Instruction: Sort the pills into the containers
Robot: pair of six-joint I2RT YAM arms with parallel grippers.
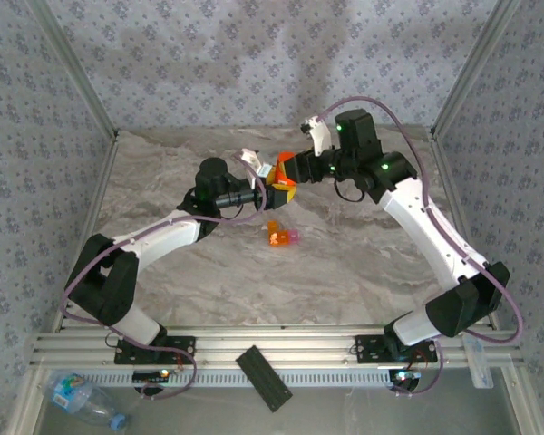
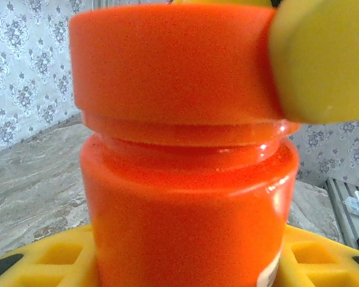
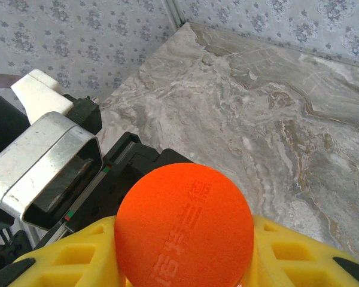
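Both arms meet mid-table, toward the back. The orange pill bottle [image 1: 285, 169] is off the marble tabletop [image 1: 163, 181] and pinched between the two grippers. Left gripper [image 1: 274, 185] is clamped on the bottle body: in the left wrist view its yellow lattice fingers [image 2: 48, 258] sit on either side of the lower body and touch it. The bottle is upright in that frame, with the orange cap [image 2: 167, 60] on. Another yellow pad [image 2: 323, 60] presses against the cap's right side at top right. Right gripper [image 1: 296, 169] is closed on the cap: the right wrist view looks straight down on the round cap top with its embossed characters, yellow fingers [image 3: 299, 258] hugging it on both sides. The left arm's silver camera housing [image 3: 48, 161] is just beside it on the left. The small orange compartment [image 1: 274, 238] lies on the tabletop, nearer the bases than the grippers and apart from them, with its pale pink piece [image 1: 293, 236] joined on the right. Can't tell its contents at this resolution. A black bar [image 1: 264, 378] lies tilted on the rail between the two arm bases. A plastic water bottle [image 1: 83, 399] lies at the near left corner, off the table.
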